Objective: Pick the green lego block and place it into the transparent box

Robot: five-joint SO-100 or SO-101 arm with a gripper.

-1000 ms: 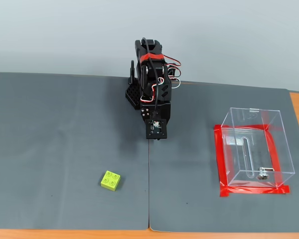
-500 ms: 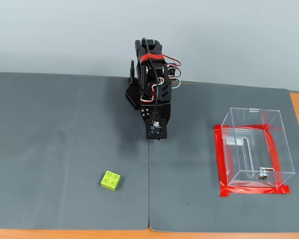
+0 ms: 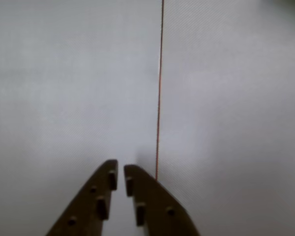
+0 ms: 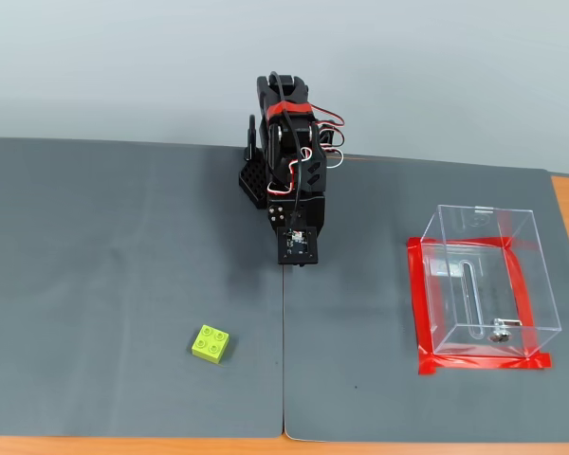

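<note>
The green lego block (image 4: 211, 343) lies studs-up on the grey mat, left of the mat seam and near the front edge in the fixed view. At the right stands the transparent box (image 4: 526, 284), empty, with a small metal fitting (image 4: 499, 333) at its bottom. The arm (image 4: 289, 180) is folded up at the back centre, well away from both. In the wrist view my gripper (image 3: 120, 168) points down at bare mat, its fingers nearly touching with nothing between them. The block's blurred edge just shows at the top right corner of the wrist view; the box does not show there.
Red tape (image 4: 419, 303) frames the box's footprint. Two grey mats meet at a seam (image 4: 284, 370) running forward from the arm, also seen as the seam line (image 3: 159, 98) in the wrist view. Orange table edge (image 4: 123, 444) shows along the front.
</note>
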